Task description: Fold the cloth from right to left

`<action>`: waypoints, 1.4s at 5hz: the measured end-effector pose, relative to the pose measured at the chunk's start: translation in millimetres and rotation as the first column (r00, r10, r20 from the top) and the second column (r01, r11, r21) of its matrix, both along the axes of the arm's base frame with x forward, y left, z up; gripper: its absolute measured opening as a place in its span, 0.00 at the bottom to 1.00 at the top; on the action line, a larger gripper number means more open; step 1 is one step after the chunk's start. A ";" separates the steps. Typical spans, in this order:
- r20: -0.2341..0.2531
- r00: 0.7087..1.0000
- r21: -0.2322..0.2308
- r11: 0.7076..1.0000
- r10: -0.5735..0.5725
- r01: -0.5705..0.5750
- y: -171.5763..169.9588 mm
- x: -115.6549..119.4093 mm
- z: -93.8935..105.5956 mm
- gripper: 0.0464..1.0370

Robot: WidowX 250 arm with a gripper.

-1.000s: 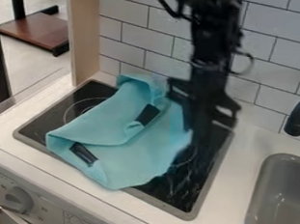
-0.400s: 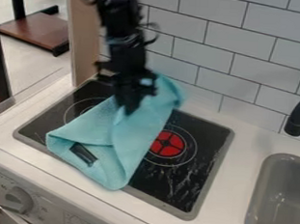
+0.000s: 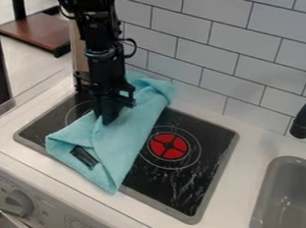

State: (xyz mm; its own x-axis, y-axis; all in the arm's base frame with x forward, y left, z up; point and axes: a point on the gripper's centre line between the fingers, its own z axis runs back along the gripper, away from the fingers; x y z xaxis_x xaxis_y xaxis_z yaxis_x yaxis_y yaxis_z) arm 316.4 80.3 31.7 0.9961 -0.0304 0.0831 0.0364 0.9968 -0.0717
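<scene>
While the cloth (image 3: 124, 138) lies folded over itself on the left part of the stove (image 3: 193, 188), the fold looks largely made, though untidy.

Item: cloth, light blue, one, slanting from a bunched far end near the wall (image 3: 206, 55) to a pointed near end across the stove's front rim. Dark patch (image 3: 85, 156) within its lower left part (nature uncertain, perhaps stove showing between layers).

Item: gripper, black, one, pointing down at the cloth's left side, tip against the fabric. State of jaws: impossible to tell whether parted or closed on cloth.

Item: burner (image 3: 169, 146), red, round, to the cloth's right, uncovered.

Risks, as judged. Drag: should fabric be caught when the gripper lifts, the top layer may rise and the fold come undone. Overshoot: a further pull leftward may slide the whole cloth instead of turning its right side over. Spring-back: the thick, bunched far end may relax rightward once freed. Skew: pressure at one spot alone may leave the near point askew. Likely remedy: a clean release, then a straight lift.
</scene>
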 end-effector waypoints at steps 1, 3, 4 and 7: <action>-0.021 0.999 0.024 0.999 0.028 -0.027 10.3 0.2 -6.6 0.03; -0.038 0.996 0.010 0.997 0.082 -0.082 17.5 -4.3 -7.8 0.43; -0.045 0.995 0.013 0.996 0.084 -0.084 17.9 -5.0 -7.2 0.66; -0.015 0.998 -0.033 0.997 0.063 -0.064 18.8 -8.7 23.2 0.96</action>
State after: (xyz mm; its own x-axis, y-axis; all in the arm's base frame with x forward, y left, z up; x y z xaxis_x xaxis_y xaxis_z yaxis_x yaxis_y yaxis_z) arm 307.7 99.1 54.9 0.9970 0.0355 0.0695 -0.0281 0.9941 -0.1046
